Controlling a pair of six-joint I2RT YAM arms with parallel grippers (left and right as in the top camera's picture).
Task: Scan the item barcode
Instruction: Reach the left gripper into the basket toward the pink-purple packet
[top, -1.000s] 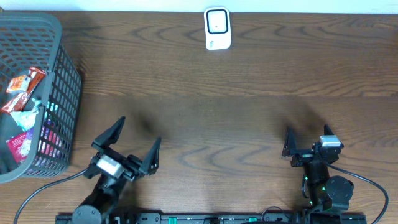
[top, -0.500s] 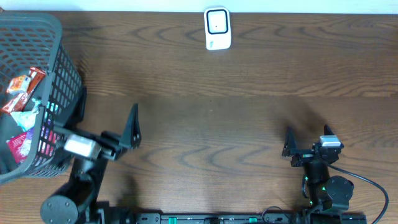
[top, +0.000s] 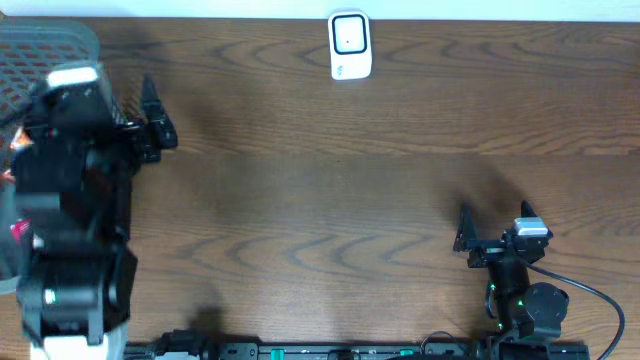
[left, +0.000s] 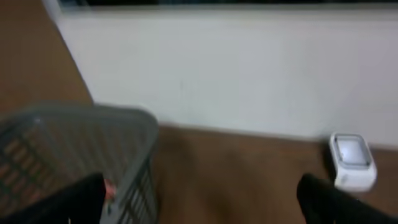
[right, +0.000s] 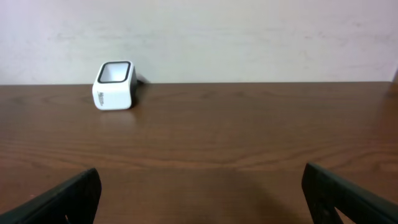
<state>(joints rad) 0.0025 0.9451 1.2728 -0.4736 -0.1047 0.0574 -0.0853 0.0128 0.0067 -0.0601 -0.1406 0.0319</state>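
Note:
The white barcode scanner (top: 350, 45) stands at the table's far edge, and it also shows as the scanner (left: 352, 160) and the scanner (right: 114, 85) in the wrist views. Packaged items (left: 109, 188) lie in the grey mesh basket (left: 81, 140) at the left, mostly hidden. My left arm is raised over the basket (top: 50, 35). Its gripper (left: 199, 211) is open and empty, one finger (top: 157, 120) just right of the basket's rim. My right gripper (top: 495, 235) rests low near the front right, open with nothing between its fingers (right: 62, 202).
A pale wall (right: 249, 37) rises directly behind the table's far edge. Bare brown wood (top: 330, 200) stretches between the basket, the scanner and the right arm's base (top: 530, 305).
My left arm has swung left and lifted from the table's front to above the basket, its gripper staying open. The right arm has not moved.

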